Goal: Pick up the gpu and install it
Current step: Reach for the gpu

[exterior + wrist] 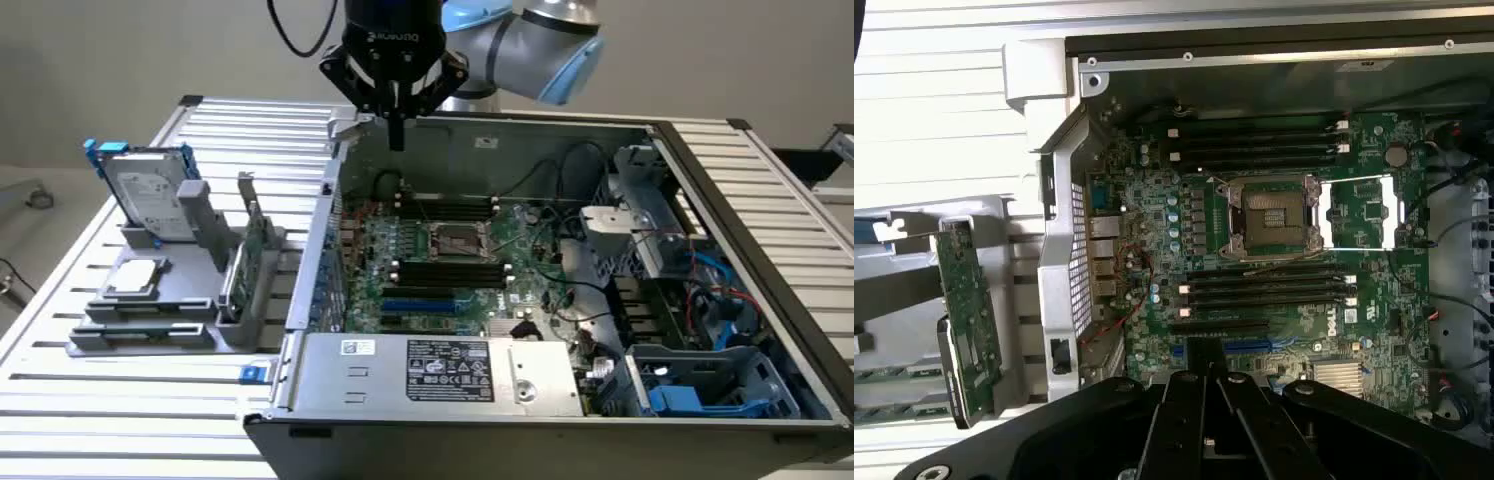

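The gpu [254, 258] is a thin green card standing on edge in a grey holder [160, 330], just outside the open computer case at the exterior view's left. In the wrist view the gpu [967, 320] shows its green circuit face. My gripper [396, 138] hangs above the far left corner of the case, well behind and above the gpu. Its black fingers are shut together with nothing between them. In the wrist view the gripper [1206, 352] points down at the motherboard [1274, 250], with the gpu off to one side.
The open computer case [694, 150] lies on a slatted metal table [120, 400], its motherboard [447, 260] exposed. On the grey holder also stand a silver hard drive in a blue frame [147, 195] and a small square processor chip [138, 278]. Cables and drive bays crowd the case's right side.
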